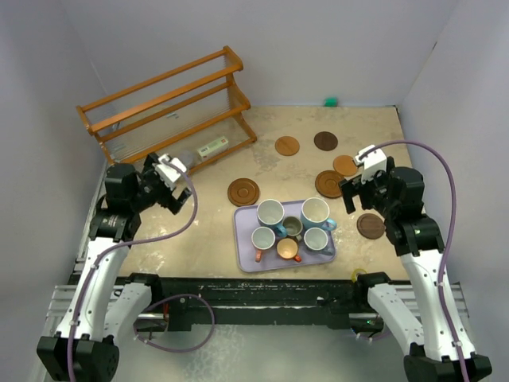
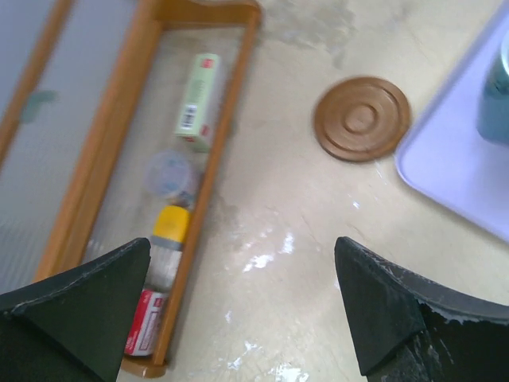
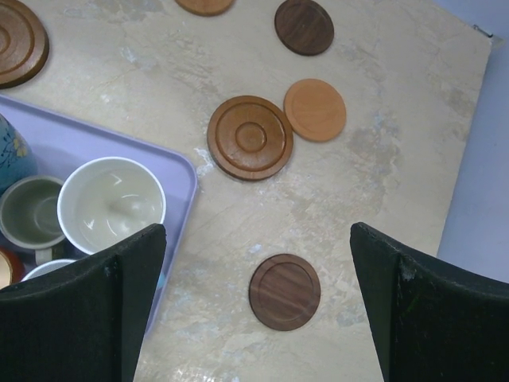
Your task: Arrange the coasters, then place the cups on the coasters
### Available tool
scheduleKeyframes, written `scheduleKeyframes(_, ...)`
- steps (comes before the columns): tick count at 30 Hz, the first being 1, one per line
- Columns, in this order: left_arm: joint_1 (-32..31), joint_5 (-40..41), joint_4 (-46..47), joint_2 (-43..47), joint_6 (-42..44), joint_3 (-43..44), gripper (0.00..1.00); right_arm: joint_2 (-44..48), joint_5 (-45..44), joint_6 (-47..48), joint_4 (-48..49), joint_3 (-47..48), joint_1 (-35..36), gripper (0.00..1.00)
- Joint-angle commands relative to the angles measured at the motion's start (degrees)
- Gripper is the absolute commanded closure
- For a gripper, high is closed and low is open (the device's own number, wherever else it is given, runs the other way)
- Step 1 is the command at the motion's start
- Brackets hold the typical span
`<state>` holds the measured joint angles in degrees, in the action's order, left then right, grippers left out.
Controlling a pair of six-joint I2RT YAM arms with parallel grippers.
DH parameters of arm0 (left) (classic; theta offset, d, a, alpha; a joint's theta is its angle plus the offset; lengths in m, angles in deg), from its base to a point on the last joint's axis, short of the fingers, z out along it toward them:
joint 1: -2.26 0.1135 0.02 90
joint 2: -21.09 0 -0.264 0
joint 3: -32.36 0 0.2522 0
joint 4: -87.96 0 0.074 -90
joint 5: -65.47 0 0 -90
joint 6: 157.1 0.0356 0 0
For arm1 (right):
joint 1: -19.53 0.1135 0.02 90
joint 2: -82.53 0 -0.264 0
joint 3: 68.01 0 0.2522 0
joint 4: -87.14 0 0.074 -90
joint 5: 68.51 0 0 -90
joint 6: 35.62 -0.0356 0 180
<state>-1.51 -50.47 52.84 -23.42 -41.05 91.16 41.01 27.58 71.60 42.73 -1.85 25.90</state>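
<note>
Seen from above, the coasters are scattered across the bench (image 1: 207,231). One ringed coaster (image 1: 243,192) lies just behind the back left corner of the lavender tray (image 1: 242,263), and the other five are spread to the right and beyond it. All six cups (image 1: 270,213) stand packed together in the tray, so none is on a coaster yet. The crowding looks like the main hazard: a finger lowered between neighbouring cups could knock one over or catch a handle, and the light tray could slide. The left tool (image 1: 181,191) and the right tool (image 1: 352,193) both hang above the bench with their jaws spread wide, carrying nothing.

In the left wrist view, the left tool's fingers (image 2: 79,310) stand far apart over bare bench and touch nothing. The ringed coaster sits ahead, near the tray's corner. The wooden rack (image 2: 215,151) runs close along the left, so a careless swing could strike its rail.

In the right wrist view, the right tool's fingers (image 3: 429,310) are also fully apart and empty, framing a dark coaster (image 3: 285,291) below. A second ringed coaster (image 3: 250,137) touches a light orange coaster (image 3: 315,110), so moving one would likely shift the other. These flat discs offer little edge, and a pinch could slip.
</note>
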Motion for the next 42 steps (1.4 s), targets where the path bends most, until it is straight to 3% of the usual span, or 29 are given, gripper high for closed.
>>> scheduleKeyframes(1, 0.3, -14.0, -8.1, -2.5, 16.3, -1.3, 0.05, -2.3, 1.7, 1.3, -1.0, 2.8, 0.4, 0.00)
scheduleKeyframes(6, -2.1, -16.6, -12.8, -7.9, 26.4, -2.1, 0.04, -3.3, 2.9, 0.6, -0.2, 1.9, 0.3, 0.00)
scheduleKeyframes(11, -11.3, -10.7, -11.9, -14.0, 28.4, -3.5, 0.03, -3.5, 2.4, 0.5, 0.9, 0.1, 0.3, 0.00)
scheduleKeyframes(19, -19.2, -7.9, -7.1, -24.0, 24.3, -3.7, 0.00, -3.5, 0.9, 1.0, 1.7, -1.0, 0.3, 0.00)
scheduleKeyframes(26, -26.4, -3.4, -4.4, -31.0, 20.2, -2.8, 0.04, -2.3, 0.2, 1.1, 1.7, -1.7, 0.3, 0.00)
scheduleKeyframes(42, -31.1, -3.6, -1.4, -37.5, 17.5, -0.7, 0.10, -1.3, -0.8, 1.3, 1.7, -2.4, 0.3, 0.00)
